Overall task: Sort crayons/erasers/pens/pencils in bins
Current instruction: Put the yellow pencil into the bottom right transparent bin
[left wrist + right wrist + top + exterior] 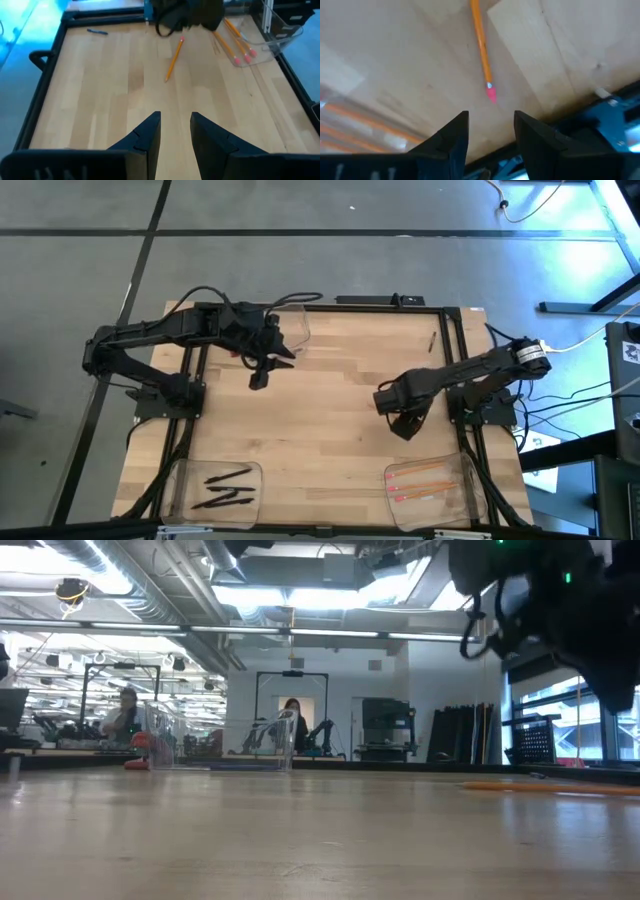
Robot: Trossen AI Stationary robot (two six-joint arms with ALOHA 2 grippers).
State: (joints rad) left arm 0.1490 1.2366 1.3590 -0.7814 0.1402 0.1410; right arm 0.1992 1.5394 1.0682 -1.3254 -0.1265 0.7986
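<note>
As the right arm hangs over a stray pencil, the scene reads as follows.
Loose pencil [481,47]: lies flat on the tabletop [330,410], apart from the bins, pink eraser end toward the fingers.
Right gripper [490,131]: above the eraser end, fingers spread, holding nothing.
Handling: likely light, stiff and prone to roll; mid-shaft seems the best hold.
Pencil bin [428,484]: holds other pencils.
Pens [226,488]: in their own bin.
Left gripper [175,131]: fingers parted, empty, near the far bin [290,325].

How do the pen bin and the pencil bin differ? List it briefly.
The pen bin sits on the left arm's side of the table; the pencil bin sits on the right arm's side. The pen bin holds black pens at mixed angles; the pencil bin holds orange pencils lying roughly parallel. Both are clear, shallow trays.
</note>
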